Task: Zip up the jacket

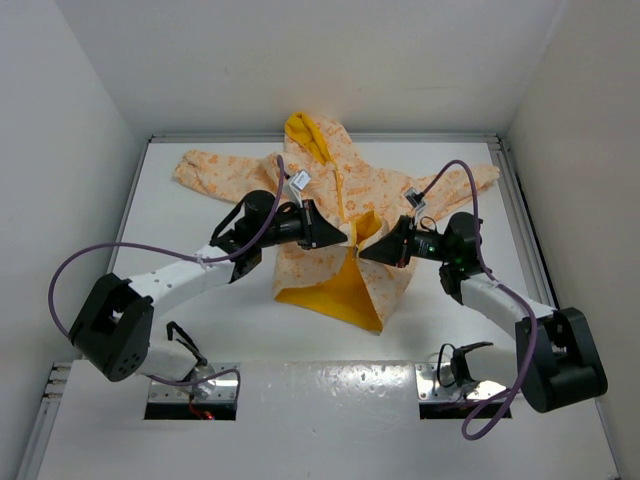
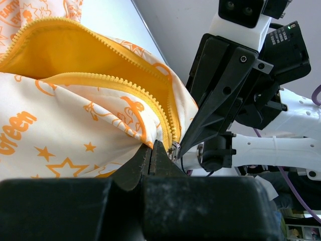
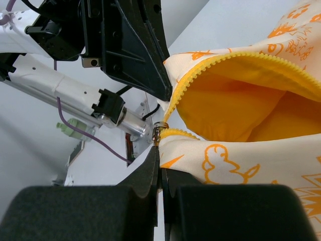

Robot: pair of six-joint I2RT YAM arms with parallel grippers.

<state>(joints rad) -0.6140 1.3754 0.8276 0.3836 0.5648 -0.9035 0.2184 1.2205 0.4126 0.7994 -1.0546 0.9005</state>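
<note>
Top external: left pincer (image 1: 344,237) and right pincer (image 1: 363,251) pinch cream orange-printed hooded jacket (image 1: 372,185) at yellow zipper (image 2: 159,114) foot; teeth beyond both tips gape. Zipping judged unstarted.

1. Top view: bright, even light from above. White table (image 1: 260,325) and walls (image 1: 60,80) look nearly washed out, w/ a dull sheen on the near strip.
2. Soft, faint shadows under left arm (image 1: 175,278) and along the hem of the jacket (image 1: 340,200).
3. Left wrist view: print and zip teeth are sharp. Base of left gripper (image 2: 153,150) at bottom is dark and blurry.
4. Right wrist view: base of right gripper (image 3: 158,150) is a dark blur, bkgd is soft, yellow lining is evenly lit.
</note>
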